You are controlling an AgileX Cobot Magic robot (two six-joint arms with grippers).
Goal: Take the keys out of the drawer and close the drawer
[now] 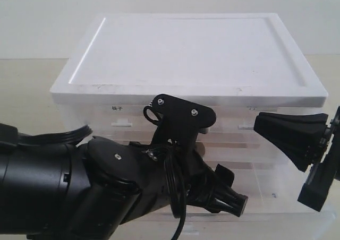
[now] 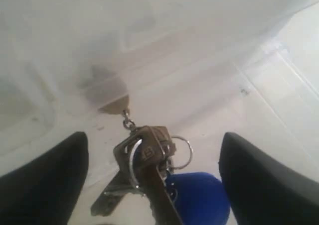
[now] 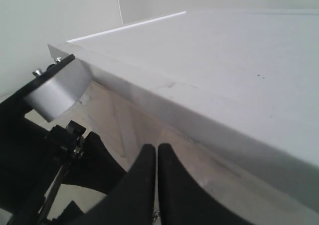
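Note:
The keys lie on the floor of the pulled-out translucent drawer, with the blue fob beside them and the oval tag on a short chain further in. My left gripper is open, one finger on each side of the bunch, neither touching it. In the exterior view the left arm hides the keys and covers the middle of the drawer. My right gripper hangs at the cabinet's right front, level with the upper tier, its fingers pressed together on nothing.
The cabinet's white lid overhangs the tiers. Two half-width drawers with small tab handles sit under it, the left one labelled. The left arm's wrist camera mount stands close in front of them.

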